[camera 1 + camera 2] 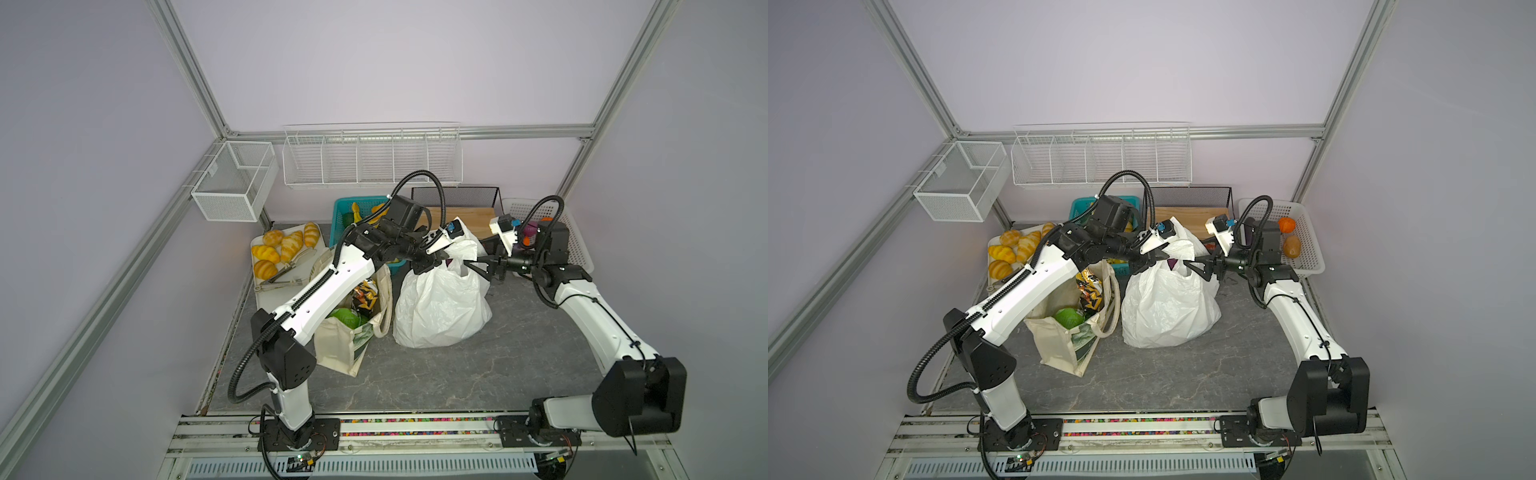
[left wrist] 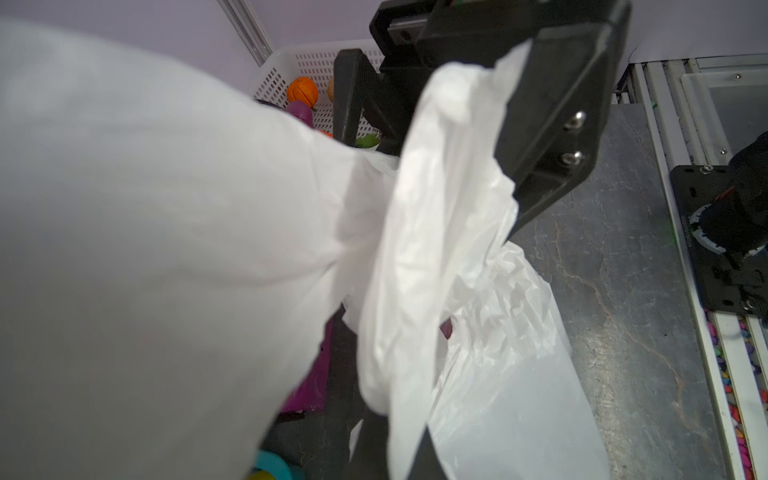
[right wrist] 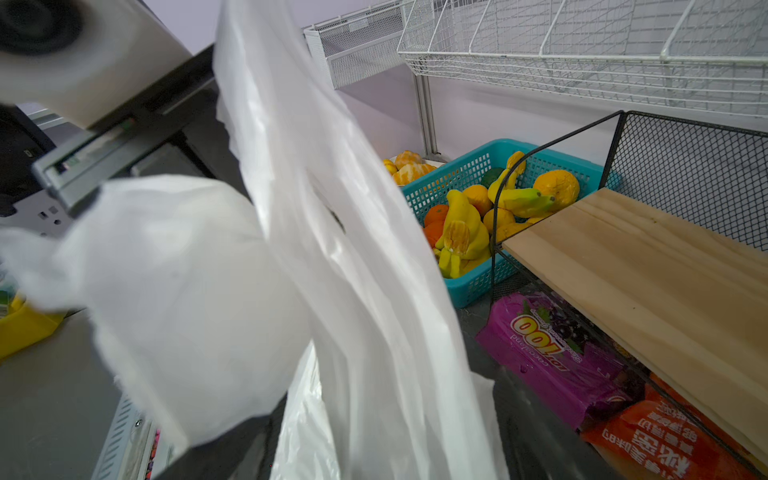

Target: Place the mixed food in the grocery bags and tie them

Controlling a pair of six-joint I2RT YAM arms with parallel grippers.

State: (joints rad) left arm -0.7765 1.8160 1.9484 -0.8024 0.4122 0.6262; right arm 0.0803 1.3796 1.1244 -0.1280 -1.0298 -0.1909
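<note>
The white plastic bag point(image 1: 440, 307) point(image 1: 1167, 307) stands on the table point(image 1: 457, 374). The left gripper point(image 1: 436, 259) point(image 1: 1154, 259) is clamped on a handle at the bag's top. The right gripper point(image 1: 473, 266) point(image 1: 1196, 266), at the top's opposite side, has its jaws spread apart. Just beside the bag, on the left arm's side, the canvas tote point(image 1: 336, 349) holds the zigzag snack bag point(image 1: 363, 297) and the round green food. The orange vegetable point(image 1: 1286, 225) lies in the white basket point(image 1: 1308, 249) behind the bag.
</note>
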